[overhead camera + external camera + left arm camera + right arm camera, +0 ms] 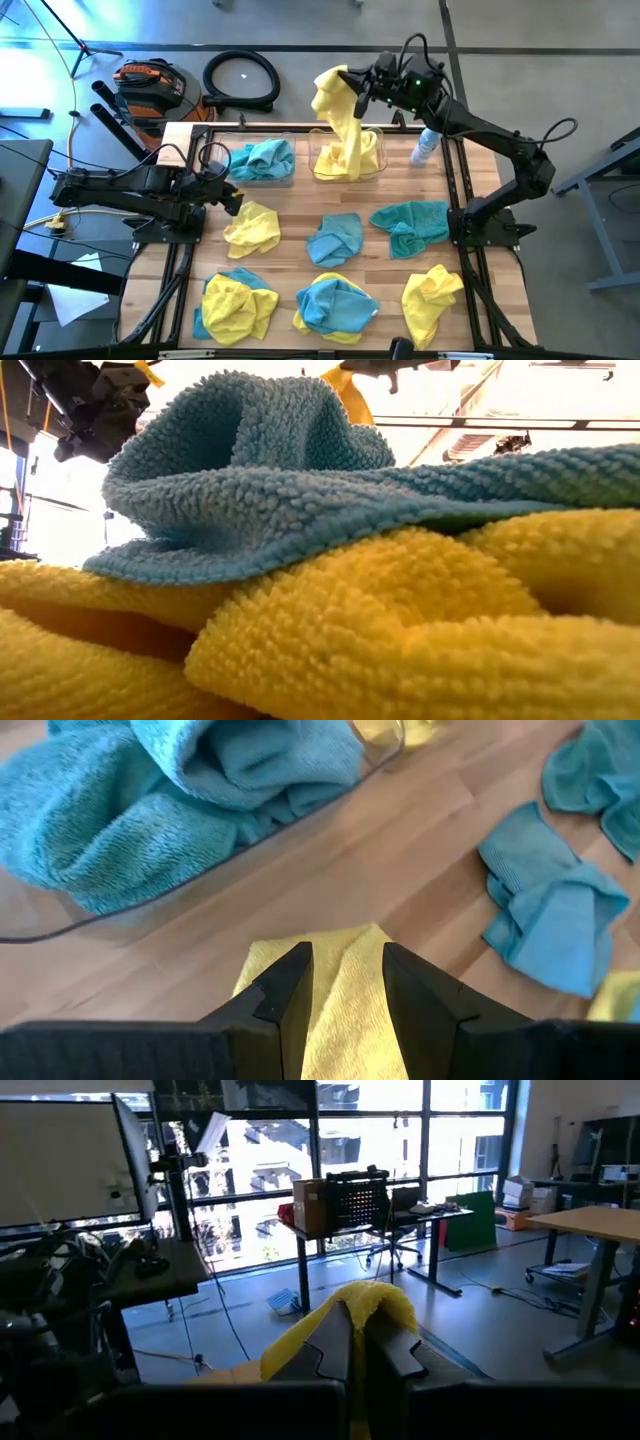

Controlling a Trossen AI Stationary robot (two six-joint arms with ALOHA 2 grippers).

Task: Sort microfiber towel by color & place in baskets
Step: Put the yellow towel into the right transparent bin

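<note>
Already blue towel (262, 157) in basket (285, 176)

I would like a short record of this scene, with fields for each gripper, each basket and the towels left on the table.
right gripper: shut on yellow towel, held above right basket
left gripper: open, over small yellow towel
left basket: holds blue towel
right basket: yellow towel hangs into it
loose towels: blue and yellow ones across the table

Right gripper (352, 88) raised, fingers clamped — left gripper (236, 197) low, fingers parted.
</note>
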